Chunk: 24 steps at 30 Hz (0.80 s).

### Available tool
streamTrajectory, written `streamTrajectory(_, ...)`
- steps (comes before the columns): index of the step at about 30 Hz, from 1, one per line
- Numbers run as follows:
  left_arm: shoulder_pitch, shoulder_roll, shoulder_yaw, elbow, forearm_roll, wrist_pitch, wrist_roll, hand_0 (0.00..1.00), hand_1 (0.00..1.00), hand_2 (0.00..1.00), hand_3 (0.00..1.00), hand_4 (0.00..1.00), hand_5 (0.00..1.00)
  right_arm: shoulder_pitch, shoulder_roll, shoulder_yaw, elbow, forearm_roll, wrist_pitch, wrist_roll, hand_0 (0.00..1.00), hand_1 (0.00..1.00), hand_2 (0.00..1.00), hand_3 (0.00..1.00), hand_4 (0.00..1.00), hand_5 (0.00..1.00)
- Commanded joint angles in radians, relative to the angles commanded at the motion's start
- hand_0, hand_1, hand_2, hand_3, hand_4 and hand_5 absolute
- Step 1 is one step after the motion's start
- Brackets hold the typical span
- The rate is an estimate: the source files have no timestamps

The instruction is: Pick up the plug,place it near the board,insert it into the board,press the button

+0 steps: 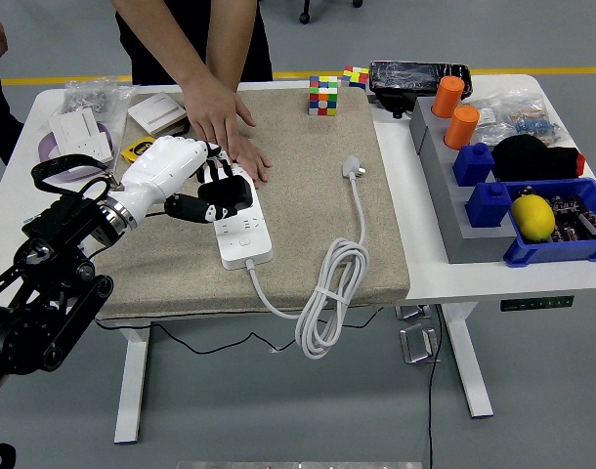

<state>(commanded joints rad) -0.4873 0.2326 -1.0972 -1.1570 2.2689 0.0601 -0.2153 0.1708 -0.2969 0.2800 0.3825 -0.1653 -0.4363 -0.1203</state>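
The left hand is over the far part of the white power strip, fingers loosely curled, holding nothing. A person's hand presses the strip's far end. The plug lies on the beige mat, toward its right edge.

coarse beige woven cloth mat at frame centre; smooth glossy white plastic board and plug; left hand, glossy white shell, matt black fingers; smooth white table.
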Motion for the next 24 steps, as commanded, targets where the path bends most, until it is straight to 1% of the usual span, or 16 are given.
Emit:
streamTrajectory(4,-0.038,0.002,0.066,0.051,0.0,0.021,-0.019,0.481,0.374,0.352,0.455,0.736,0.002,-0.001,0.0,-0.006,0.0,0.003,0.0,0.0,0.835,0.759,0.748,0.778,0.998,0.998)
streamTrajectory(5,-0.048,0.001,0.08,0.072,0.0,0.028,-0.026,0.483,0.381,0.354,0.46,0.719,0.003,-0.001,0.0,-0.006,0.0,0.003,0.0,0.0,0.836,0.761,0.749,0.778,0.998,0.998)
streamTrajectory(7,-0.067,-0.006,0.098,0.121,0.0,0.038,-0.039,0.483,0.381,0.354,0.46,0.719,0.003,0.0,0.0,-0.007,0.0,0.002,0.001,-0.001,0.836,0.761,0.749,0.778,0.998,0.998)
streamTrajectory(10,-0.079,-0.014,0.099,0.174,0.0,0.05,-0.049,0.483,0.381,0.354,0.46,0.719,0.003,0.002,0.0,-0.004,0.001,-0.001,0.0,-0.001,0.836,0.761,0.749,0.778,0.998,0.998)
streamTrajectory(11,-0.084,-0.016,0.098,0.189,0.0,0.054,-0.052,0.484,0.387,0.358,0.463,0.702,0.011,0.002,0.0,-0.005,0.001,0.001,0.0,-0.001,0.836,0.76,0.749,0.778,0.998,0.998)
streamTrajectory(13,-0.092,-0.02,0.096,0.209,0.0,0.061,-0.055,0.484,0.387,0.358,0.463,0.702,0.011,0.003,-0.001,-0.005,0.001,0.002,0.0,-0.001,0.836,0.76,0.749,0.778,0.998,0.998)
streamTrajectory(16,-0.112,-0.026,0.091,0.256,0.0,0.074,-0.062,0.484,0.387,0.358,0.463,0.702,0.011,0.004,-0.002,-0.009,-0.001,0.006,0.0,-0.001,0.836,0.76,0.749,0.778,0.998,0.998)
streamTrajectory(17,-0.117,-0.028,0.088,0.269,0.0,0.077,-0.063,0.49,0.405,0.363,0.469,0.67,0.03,0.005,-0.003,-0.008,0.0,0.005,0.0,-0.001,0.836,0.759,0.748,0.778,0.998,0.998)
streamTrajectory(22,-0.134,-0.033,0.069,0.321,0.0,0.092,-0.067,0.49,0.405,0.363,0.469,0.67,0.03,0.008,-0.004,-0.003,0.001,0.003,0.0,-0.001,0.836,0.759,0.748,0.778,0.998,0.998)
streamTrajectory(23,-0.136,-0.033,0.067,0.328,0.0,0.095,-0.067,0.5,0.424,0.368,0.463,0.6,0.05,0.008,-0.004,-0.002,0.001,0.002,0.0,-0.001,0.836,0.76,0.748,0.778,0.998,0.998)
streamTrajectory(24,-0.138,-0.032,0.067,0.334,0.0,0.096,-0.067,0.5,0.424,0.368,0.463,0.6,0.05,0.008,-0.004,-0.002,0.001,0.002,0.0,-0.001,0.836,0.76,0.748,0.778,0.998,0.998)
